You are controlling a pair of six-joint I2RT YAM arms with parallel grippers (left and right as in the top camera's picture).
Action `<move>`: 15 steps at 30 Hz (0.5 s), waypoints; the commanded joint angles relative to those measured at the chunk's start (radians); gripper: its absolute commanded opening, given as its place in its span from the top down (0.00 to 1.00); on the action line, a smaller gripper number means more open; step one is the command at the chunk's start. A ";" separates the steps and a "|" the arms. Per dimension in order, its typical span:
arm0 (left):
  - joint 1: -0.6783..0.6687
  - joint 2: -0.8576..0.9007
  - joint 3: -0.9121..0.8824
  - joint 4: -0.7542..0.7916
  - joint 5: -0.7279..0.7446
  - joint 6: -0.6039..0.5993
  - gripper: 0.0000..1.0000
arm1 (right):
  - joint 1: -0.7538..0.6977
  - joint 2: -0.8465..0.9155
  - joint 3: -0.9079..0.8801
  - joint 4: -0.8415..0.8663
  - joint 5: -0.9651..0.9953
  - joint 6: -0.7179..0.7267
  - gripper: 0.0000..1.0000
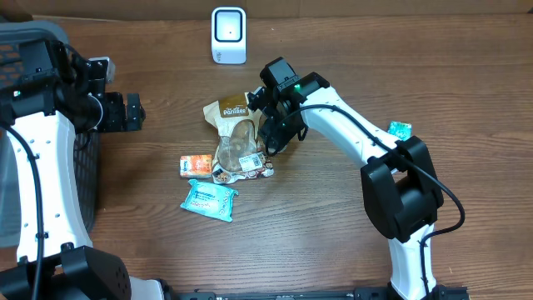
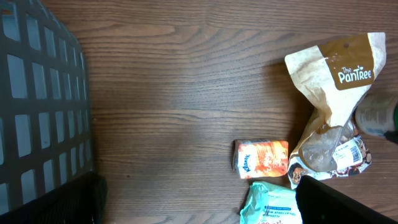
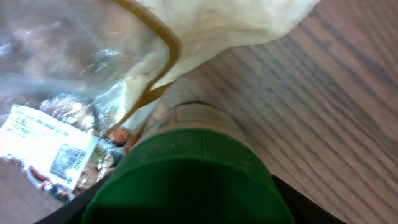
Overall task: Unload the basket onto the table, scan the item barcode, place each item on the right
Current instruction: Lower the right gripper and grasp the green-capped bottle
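A bottle with a green cap (image 3: 186,180) stands on the table beside a tan PanTree snack bag (image 1: 233,125). My right gripper (image 1: 273,137) is down over the bottle, and its black fingers are closing on both sides of the cap. In the right wrist view the cap fills the space in my right gripper (image 3: 186,211). The bag carries a white barcode label (image 3: 46,143). A white scanner (image 1: 228,35) stands at the back of the table. My left gripper (image 1: 133,112) hovers open at the left, holding nothing; in its own view my left gripper (image 2: 202,208) has bare wood between the fingers.
An orange tissue pack (image 1: 196,164) lies left of the bag and a teal wipes pack (image 1: 210,199) at its front left. A black mesh basket (image 1: 25,50) fills the far left. A small teal item (image 1: 400,129) lies behind the right arm.
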 commanded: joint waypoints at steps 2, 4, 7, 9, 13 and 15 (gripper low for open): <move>0.004 0.009 0.018 0.003 -0.002 0.019 0.00 | -0.025 0.005 0.009 0.007 0.023 0.144 0.36; 0.004 0.009 0.018 0.003 -0.002 0.019 0.00 | -0.034 0.005 0.009 0.002 0.040 0.212 0.36; 0.004 0.009 0.018 0.003 -0.002 0.019 0.00 | -0.053 0.005 0.009 -0.021 0.074 0.309 0.35; 0.004 0.009 0.018 0.003 -0.002 0.019 0.00 | -0.069 0.005 0.009 -0.039 0.074 0.354 0.35; 0.003 0.009 0.018 0.003 -0.002 0.019 0.00 | -0.101 0.005 0.009 -0.074 0.074 0.451 0.35; 0.003 0.009 0.018 0.003 -0.002 0.019 0.01 | -0.114 0.005 0.009 -0.085 0.072 0.496 0.35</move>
